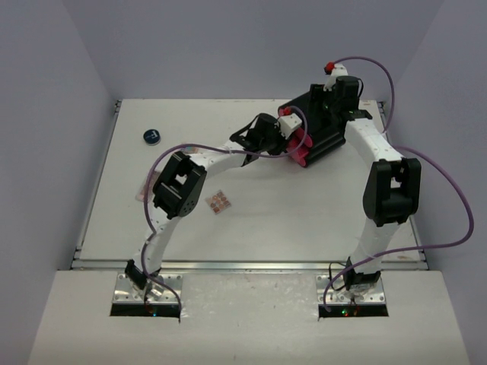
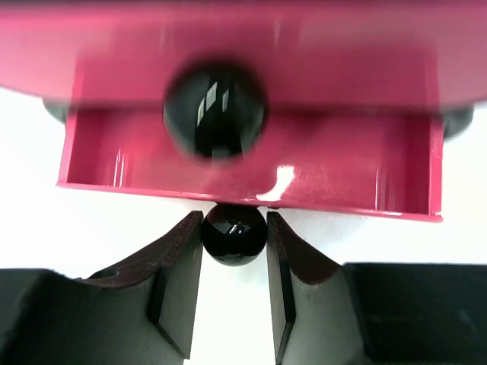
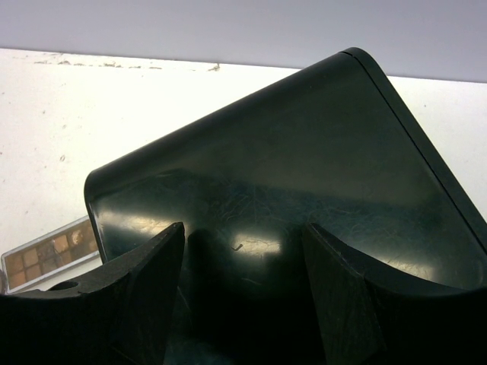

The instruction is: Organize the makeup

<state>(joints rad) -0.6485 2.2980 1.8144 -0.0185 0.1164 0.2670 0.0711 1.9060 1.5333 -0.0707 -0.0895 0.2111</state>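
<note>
Caught the left pincer (image 2: 233, 228) closed down narrow on the lower knob (image 2: 233, 239), with a dark finger (image 2: 179, 262) snug against each side of that shiny black ball. Right behind the knob, spotted the pink drawer (image 2: 251, 163) standing open from the black box (image 1: 323, 133), and above it a blurry upper knob (image 2: 215, 110) on the next pink front. From the top, placed the box on the counter (image 1: 289, 220) close to the far edge, over toward the far right corner, drawers facing the left arm (image 1: 179, 190). Found the right pincer (image 3: 243, 236) round the back of the box, fingers spread wide with only the box's glossy black panel showing between them; honestly couldn't tell whether touching it or just hovering close. As for the makeup: saw the dark-blue jar (image 1: 151, 136) sitting alone near the far left corner, well apart from the box. Spotted one eyeshadow palette (image 1: 219, 201) lying flat about mid-counter, left of centre and just beside the left arm's elbow. Noticed a second palette (image 1: 141, 195) peeking out from under that elbow nearer the left edge, mostly hidden. Also picked up a brown-squared palette (image 3: 49, 255) in the right wrist view, flat on the counter just past the box's corner; no idea whether the same one as either of the others.
</note>
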